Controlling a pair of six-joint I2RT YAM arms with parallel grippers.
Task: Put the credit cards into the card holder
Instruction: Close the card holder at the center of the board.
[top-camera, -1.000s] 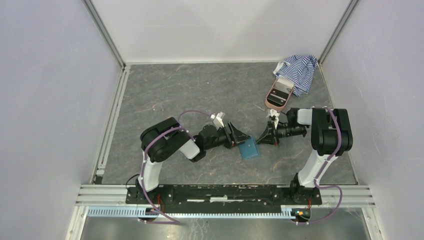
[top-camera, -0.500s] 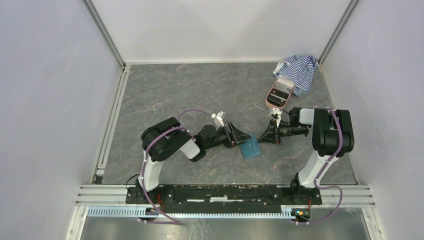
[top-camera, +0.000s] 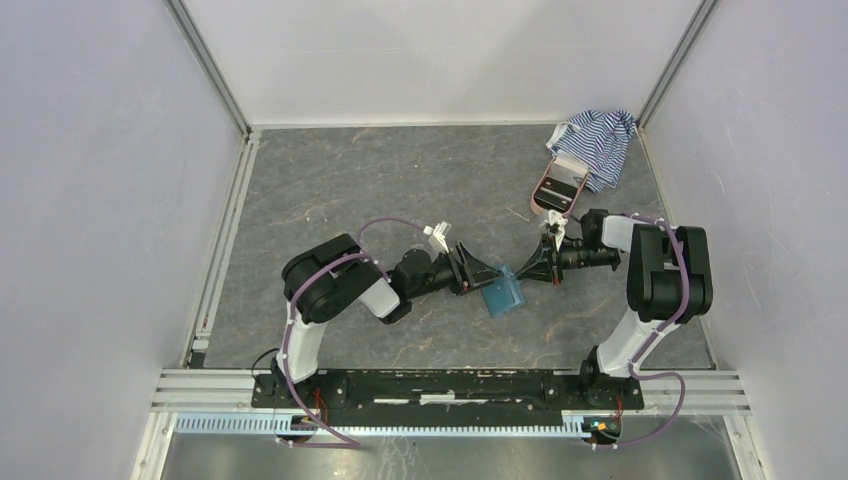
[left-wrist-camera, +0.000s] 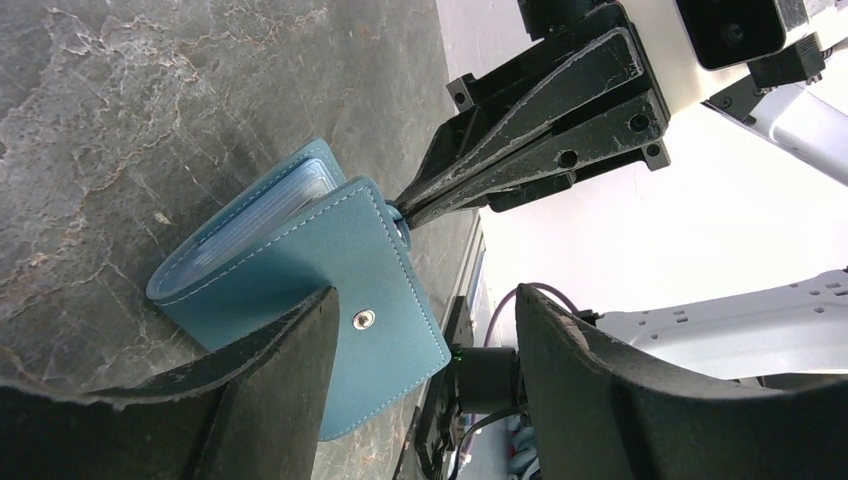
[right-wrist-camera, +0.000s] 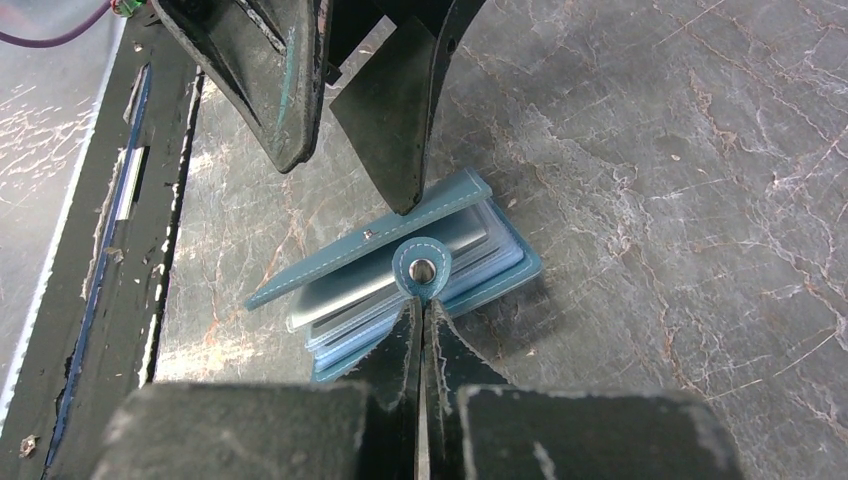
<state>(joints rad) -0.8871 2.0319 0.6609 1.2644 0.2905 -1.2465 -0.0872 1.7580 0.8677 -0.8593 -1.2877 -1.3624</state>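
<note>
Teal card holder (top-camera: 500, 293) held tilted and partly open over the grey table (top-camera: 400, 180), right of centre toward the near edge. Right gripper (right-wrist-camera: 418, 310): jaws clenched on the card holder's snap tab (right-wrist-camera: 421, 268). Left gripper (left-wrist-camera: 422, 305): jaws released, one finger resting on the front cover.

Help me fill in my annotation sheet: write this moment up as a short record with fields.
card holder: small teal-blue folding wallet, upper cover ajar, held tilted over the grey stone-look table between the grippers
right gripper: shut on the wallet's snap tab
left gripper: open, one fingertip against the upper cover
credit cards: none loose in view; a grey card-like sheet shows in the sleeves
background: pink oval case and blue-white striped cloth, far right corner
</note>
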